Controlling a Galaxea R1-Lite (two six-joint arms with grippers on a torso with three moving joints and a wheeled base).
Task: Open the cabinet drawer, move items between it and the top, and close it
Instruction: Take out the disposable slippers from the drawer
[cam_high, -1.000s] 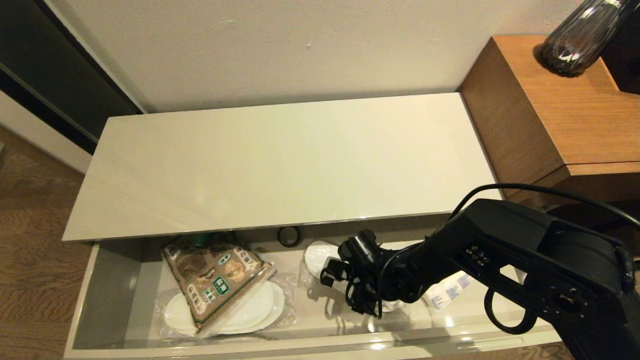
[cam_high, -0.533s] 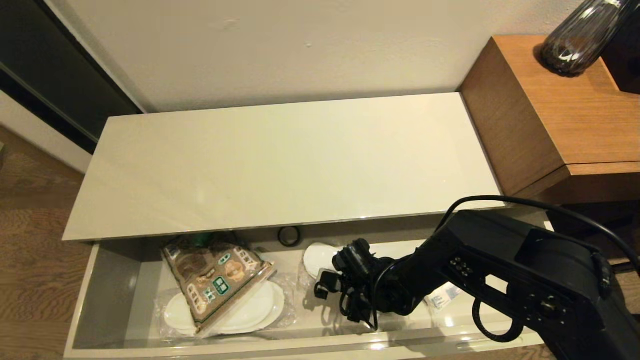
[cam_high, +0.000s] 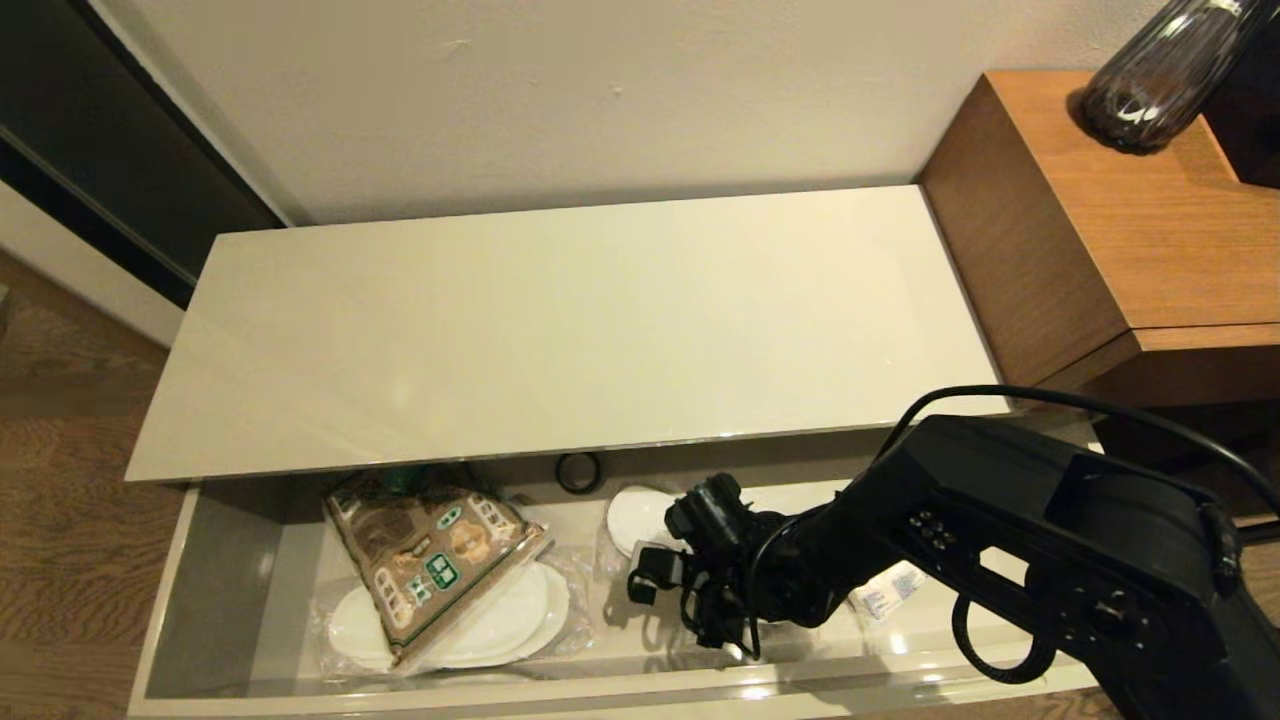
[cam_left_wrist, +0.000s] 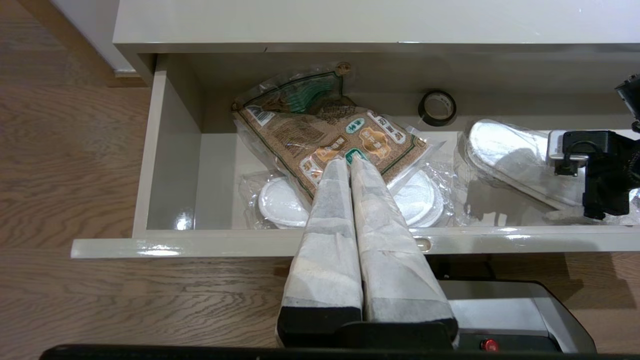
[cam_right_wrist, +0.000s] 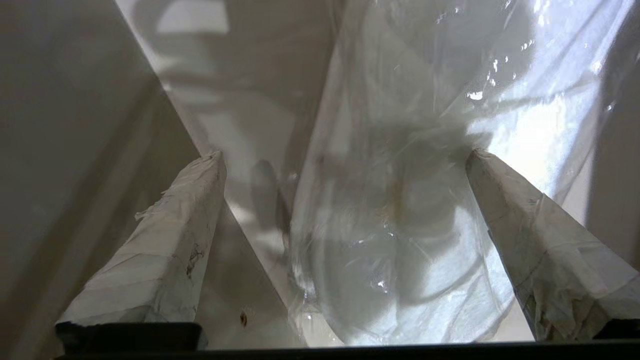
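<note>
The head camera looks steeply down from above and in front, taking in the whole cabinet top (cam_high: 570, 330) mid-frame and the open drawer (cam_high: 640, 690) along the bottom edge. The left wrist camera sits lower and farther back, facing the drawer front (cam_left_wrist: 200, 242) across the wooden floor, with the left claw (cam_left_wrist: 349, 162) rising from the lower centre. The right wrist camera is inside the drawer, very near its floor and the plastic-wrapped slippers (cam_right_wrist: 400, 240). Head and left wrist views share the snack bag (cam_high: 430, 560) and tape roll (cam_left_wrist: 437, 107).
</note>
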